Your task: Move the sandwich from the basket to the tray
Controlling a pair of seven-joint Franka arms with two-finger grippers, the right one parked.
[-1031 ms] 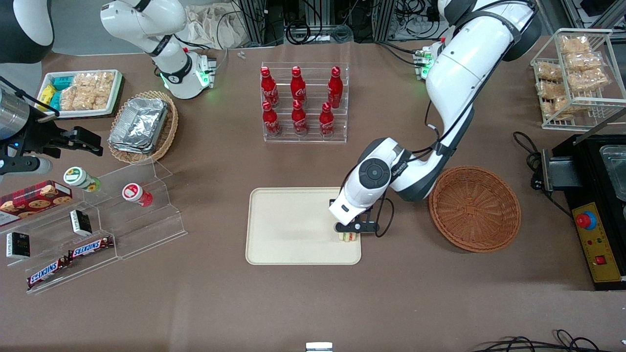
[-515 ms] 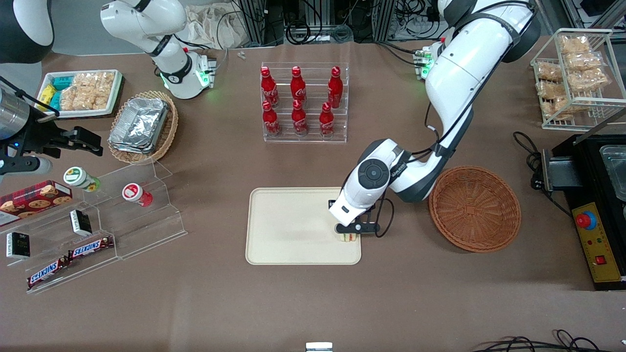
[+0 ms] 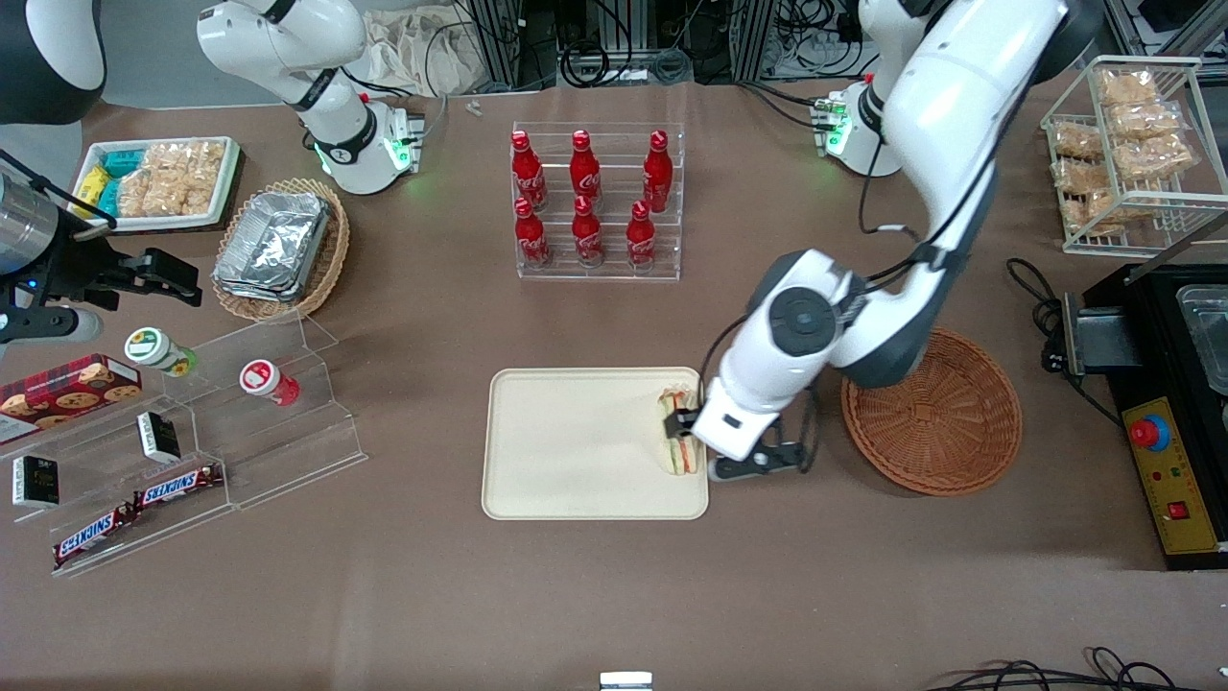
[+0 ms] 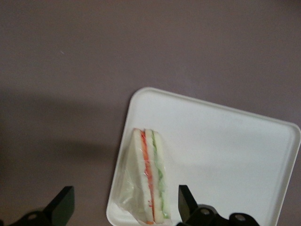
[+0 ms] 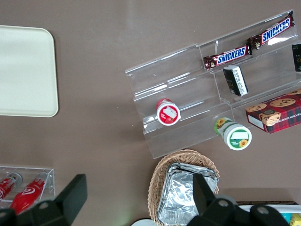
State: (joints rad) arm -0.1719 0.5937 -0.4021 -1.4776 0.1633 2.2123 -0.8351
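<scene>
The sandwich (image 3: pixel 674 434), a clear-wrapped wedge with orange-red and green layers, lies on the cream tray (image 3: pixel 576 451), at the tray's edge nearest the working arm's end. My left gripper (image 3: pixel 720 451) hovers above it, open, holding nothing. In the left wrist view the sandwich (image 4: pixel 148 176) rests on the tray (image 4: pixel 225 150) below the gripper (image 4: pixel 124 207), with both black fingertips (image 4: pixel 63 205) well apart from it. The reddish-brown woven basket (image 3: pixel 945 422) sits beside the tray toward the working arm's end, with nothing in it; the arm's elbow overhangs its rim.
A clear rack of red cola bottles (image 3: pixel 595 202) stands farther from the camera than the tray. Toward the parked arm's end are a stepped acrylic shelf (image 3: pixel 240 413) with snacks, a pale basket of foil containers (image 3: pixel 278 250) and a white snack tray (image 3: pixel 158 182). A black machine (image 3: pixel 1180 403) borders the basket.
The gripper let go of the sandwich, rose and shifted toward the basket. The sandwich now lies in clearer view on the tray.
</scene>
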